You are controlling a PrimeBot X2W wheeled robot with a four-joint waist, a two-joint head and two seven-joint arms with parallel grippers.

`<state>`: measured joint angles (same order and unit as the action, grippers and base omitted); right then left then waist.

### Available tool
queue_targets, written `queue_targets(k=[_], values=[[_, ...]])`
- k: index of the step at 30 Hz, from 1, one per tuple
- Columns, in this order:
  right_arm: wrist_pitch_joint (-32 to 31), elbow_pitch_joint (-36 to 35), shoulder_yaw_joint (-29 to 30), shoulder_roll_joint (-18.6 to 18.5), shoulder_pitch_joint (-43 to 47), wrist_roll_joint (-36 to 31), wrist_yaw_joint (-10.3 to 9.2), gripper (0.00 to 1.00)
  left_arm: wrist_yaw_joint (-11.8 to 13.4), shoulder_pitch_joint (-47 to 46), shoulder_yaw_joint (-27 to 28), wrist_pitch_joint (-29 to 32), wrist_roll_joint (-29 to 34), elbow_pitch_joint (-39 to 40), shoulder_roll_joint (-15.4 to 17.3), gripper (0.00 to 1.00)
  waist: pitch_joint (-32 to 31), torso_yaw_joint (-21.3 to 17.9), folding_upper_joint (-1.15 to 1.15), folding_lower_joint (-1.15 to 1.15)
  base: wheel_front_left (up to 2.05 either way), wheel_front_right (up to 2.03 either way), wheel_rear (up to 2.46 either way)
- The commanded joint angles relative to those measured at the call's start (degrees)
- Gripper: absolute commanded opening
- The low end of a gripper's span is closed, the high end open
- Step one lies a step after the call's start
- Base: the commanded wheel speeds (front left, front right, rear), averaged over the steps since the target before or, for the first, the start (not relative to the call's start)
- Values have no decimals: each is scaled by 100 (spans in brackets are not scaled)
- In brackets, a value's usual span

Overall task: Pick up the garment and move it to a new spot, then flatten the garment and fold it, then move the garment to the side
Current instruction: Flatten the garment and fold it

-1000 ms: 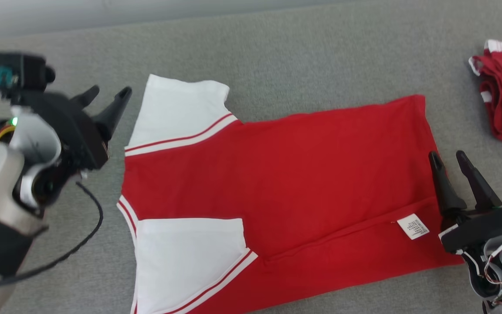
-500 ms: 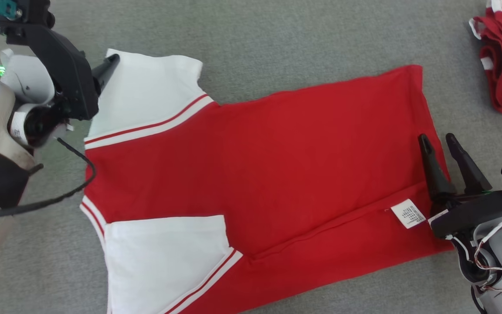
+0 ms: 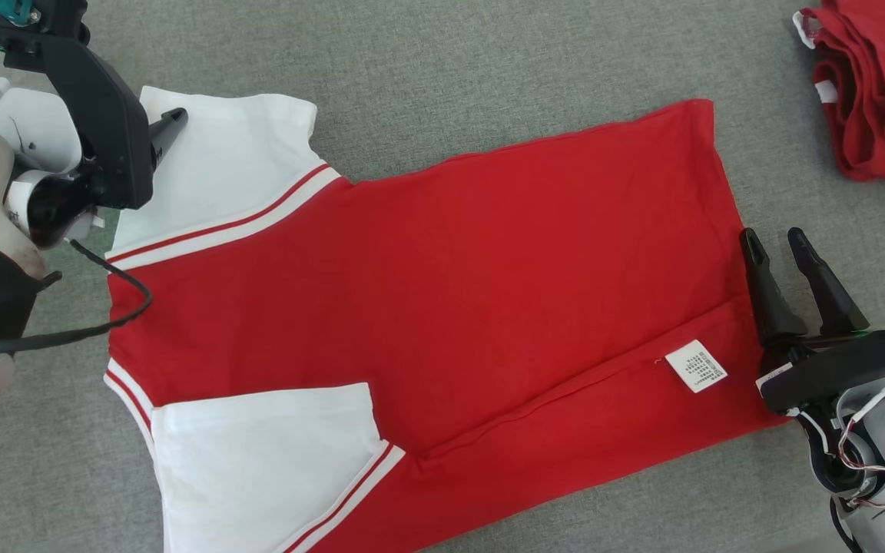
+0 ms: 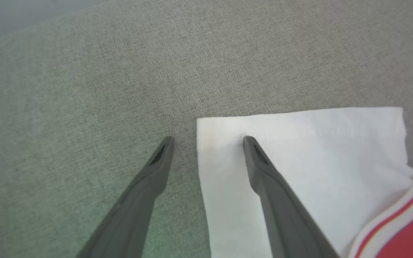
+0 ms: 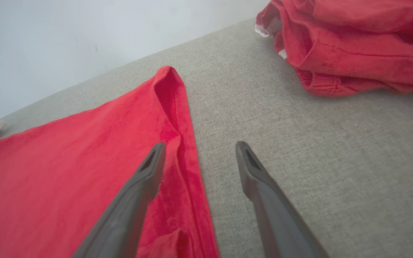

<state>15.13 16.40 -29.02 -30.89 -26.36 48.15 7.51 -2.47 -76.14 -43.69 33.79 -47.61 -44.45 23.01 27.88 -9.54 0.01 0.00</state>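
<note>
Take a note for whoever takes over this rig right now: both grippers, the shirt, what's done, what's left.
Left gripper: open, empty, straddling a corner of the far white sleeve.
Right gripper: open, empty, straddling the hem.
Shirt: laid out flat on the grey surface; its near long side looks folded in, label showing.
To do: finish folding, move it aside.
Red pile lies at far right.

Work surface (image 3: 442, 54): grey woven fabric, fine-textured, flat, spanning left to right and near to far in the head view. Meets a plain pale blue-grey wall (image 5: 66, 43) along a straight far edge in the right wrist view. Similar pale band (image 4: 9, 14) at the far-left corner in the left wrist view. Lit softly and evenly; faint greenish tint at near left there.
</note>
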Motion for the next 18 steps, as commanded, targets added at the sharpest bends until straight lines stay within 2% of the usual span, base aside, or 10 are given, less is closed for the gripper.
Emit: queue_targets(k=[1,2,3,4,5,6,7,14,18], values=[[3,-10,-5,10,6,-13,-6,100,-33,-6,-44,2,23,-74,-6,100,-3,-14,-1,0,0,0,0],[3,-10,-15,5,-10,-21,-6,100,-46,-20,-64,-25,46,-106,-7,100,-4,-23,-1,0,0,0,0],[3,-9,-26,-1,-27,-23,-5,100,-38,-27,-71,-20,41,-145,-14,74,-6,-31,-1,0,0,0,0],[3,-9,-39,-11,-46,-24,-5,100,-62,-40,-81,-46,52,-167,-19,69,-6,-40,-1,0,0,0,0],[3,-10,-54,-25,-65,-27,-6,100,-80,-48,-86,-43,46,-202,-29,40,-7,-47,-1,0,0,0,0],[2,-9,-71,-39,-84,-18,-6,100,-90,-62,-93,-70,57,-226,-36,16,-8,-53,-1,0,0,0,0],[3,-10,-89,-61,-106,-16,-5,100,-89,-75,-97,-87,57,-258,-45,0,-11,-58,-1,0,0,0,0],[-8,25,-387,-275,-380,126,-6,100,-203,-97,-120,-167,-6,-444,-86,0,-59,-94,-1,0,0,0,0],[-519,27,-693,-450,-919,347,-5,100,-265,-154,-118,-272,-28,-516,-79,0,-90,-140,-1,0,0,0,0]])
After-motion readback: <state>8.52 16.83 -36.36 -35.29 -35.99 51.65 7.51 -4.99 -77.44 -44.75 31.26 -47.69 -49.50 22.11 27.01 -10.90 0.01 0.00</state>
